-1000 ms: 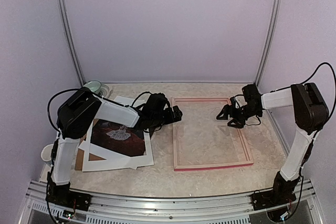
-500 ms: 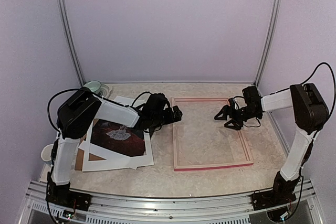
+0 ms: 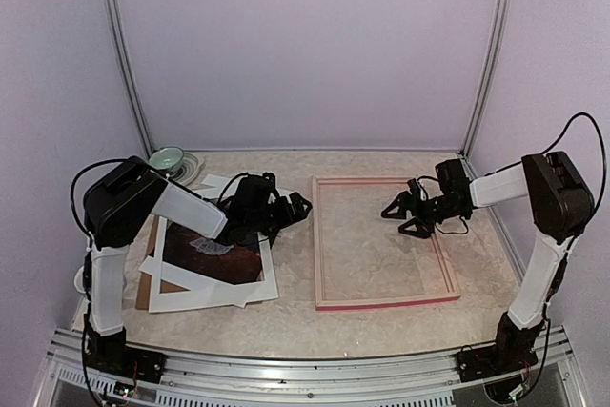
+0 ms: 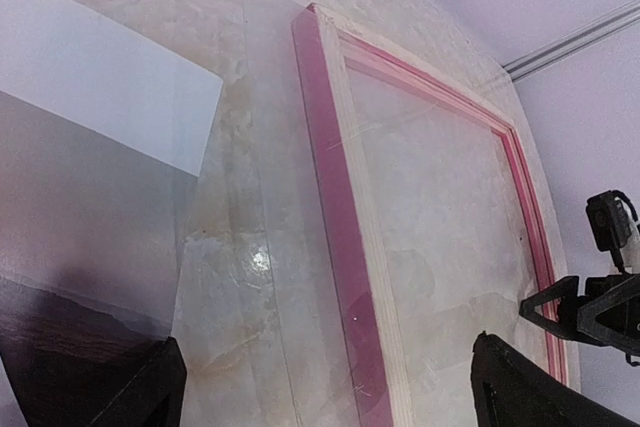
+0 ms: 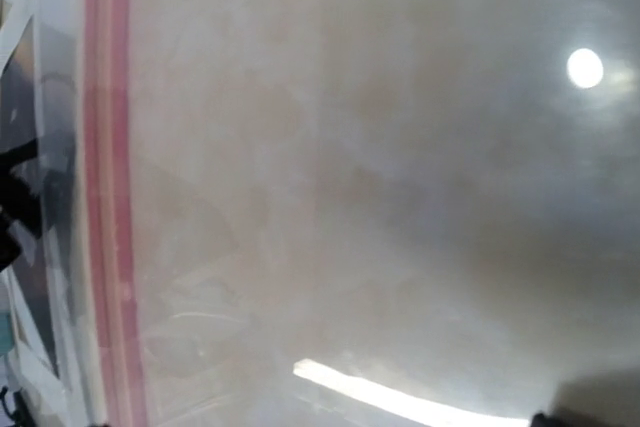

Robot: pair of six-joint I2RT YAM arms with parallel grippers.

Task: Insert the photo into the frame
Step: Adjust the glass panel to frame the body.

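Note:
The frame (image 3: 385,302) lies flat right of centre, thin pink and pale wood rails round bare table. The dark reddish photo (image 3: 214,259) lies at the left under a white mat border (image 3: 205,295). My left gripper (image 3: 289,209) is open and empty, hovering between the photo pile's right edge and the frame's left rail (image 4: 340,247). In the left wrist view its dark fingertips (image 4: 150,392) stand wide apart astride that rail. My right gripper (image 3: 395,216) hangs open and empty over the frame's upper right part. The right wrist view is blurred, with the pink rail (image 5: 108,197) at the left.
A brown backing board (image 3: 143,290) sticks out under the mat at the far left. A pale green bowl (image 3: 169,156) sits at the back left corner and a small white cup (image 3: 84,279) by the left wall. Purple walls enclose the table.
My left gripper has drawn back to the left, away from the frame's left rail and onto the edge of the photo pile. My right gripper has slid a little left and opened slightly wider.

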